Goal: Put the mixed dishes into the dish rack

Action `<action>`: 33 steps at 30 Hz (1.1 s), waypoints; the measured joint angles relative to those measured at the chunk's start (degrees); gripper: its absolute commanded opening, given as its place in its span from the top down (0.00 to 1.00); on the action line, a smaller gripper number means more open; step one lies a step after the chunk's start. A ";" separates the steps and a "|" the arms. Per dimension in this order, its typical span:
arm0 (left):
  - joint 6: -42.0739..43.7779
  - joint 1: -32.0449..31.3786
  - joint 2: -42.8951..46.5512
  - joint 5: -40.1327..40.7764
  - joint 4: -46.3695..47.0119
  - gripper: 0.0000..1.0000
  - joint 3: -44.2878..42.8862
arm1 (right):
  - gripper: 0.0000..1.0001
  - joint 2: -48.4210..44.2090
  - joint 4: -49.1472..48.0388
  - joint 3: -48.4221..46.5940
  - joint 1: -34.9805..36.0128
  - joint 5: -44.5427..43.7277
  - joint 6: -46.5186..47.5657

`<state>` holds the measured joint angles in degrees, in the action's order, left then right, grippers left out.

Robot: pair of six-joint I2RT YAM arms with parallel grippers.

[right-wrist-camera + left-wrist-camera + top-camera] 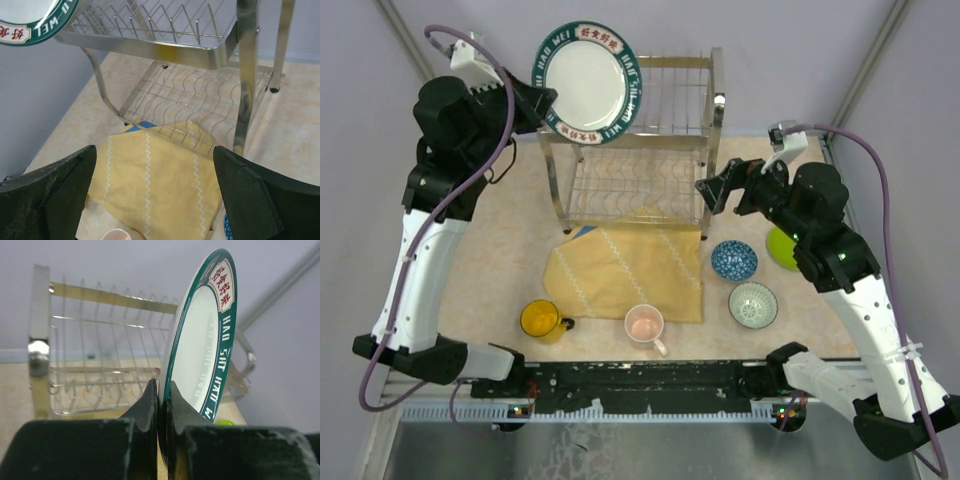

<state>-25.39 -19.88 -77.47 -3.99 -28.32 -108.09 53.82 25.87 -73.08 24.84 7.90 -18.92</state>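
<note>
My left gripper (545, 100) is shut on the rim of the white plate (588, 82) with a dark green patterned rim, holding it on edge above the left end of the dish rack's (665, 150) top tier. In the left wrist view the plate (200, 345) stands upright between my fingers (150, 400), the rack (100, 355) behind it. My right gripper (705, 192) is open and empty beside the rack's right post; its view shows the rack (200, 45). The blue patterned bowl (734, 260), grey-green bowl (753, 304), lime-green plate (782, 247), yellow mug (541, 320) and pink mug (644, 325) sit on the table.
A yellow patterned cloth (630, 270) lies in front of the rack, partly under its lower shelf, and shows in the right wrist view (160, 180). Grey walls close in the table at left, right and behind.
</note>
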 measured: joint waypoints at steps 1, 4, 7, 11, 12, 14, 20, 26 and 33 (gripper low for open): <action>0.68 -0.11 -0.72 1.97 0.98 1.00 -0.07 | 0.00 0.04 0.42 0.00 0.00 -0.63 0.33; 3.19 -1.03 -3.43 8.48 3.21 1.00 -0.52 | 0.01 0.20 1.07 -0.13 0.00 -2.29 1.03; 6.32 -2.45 -7.37 15.72 4.85 1.00 -2.78 | 0.00 0.37 1.53 -0.17 0.00 -3.65 1.57; 10.80 -4.35 -11.69 22.93 8.24 1.00 -6.14 | 0.00 1.27 1.68 -0.26 0.00 -5.07 2.45; 11.61 -4.55 -12.11 23.76 8.66 1.00 -6.43 | 0.00 1.53 1.68 -0.28 0.00 -5.31 2.51; 13.79 -5.07 -13.25 26.16 9.84 1.00 -7.52 | 0.00 2.69 1.60 -0.61 0.00 -5.88 2.93; 19.12 -5.86 -16.13 32.35 13.31 1.00 -10.29 | 0.00 5.35 1.55 -0.96 0.00 -6.36 3.67; 24.11 -8.22 -19.26 37.77 15.98 1.00 -12.37 | 0.00 7.39 1.20 -0.96 0.00 -6.54 4.24; 29.38 -11.56 -23.10 43.17 18.25 1.00 -13.94 | 0.00 7.74 0.24 -0.96 0.00 -7.19 5.03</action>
<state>3.99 -31.44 -100.57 39.18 -10.07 -122.04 61.56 26.11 -74.04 24.84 0.71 -13.89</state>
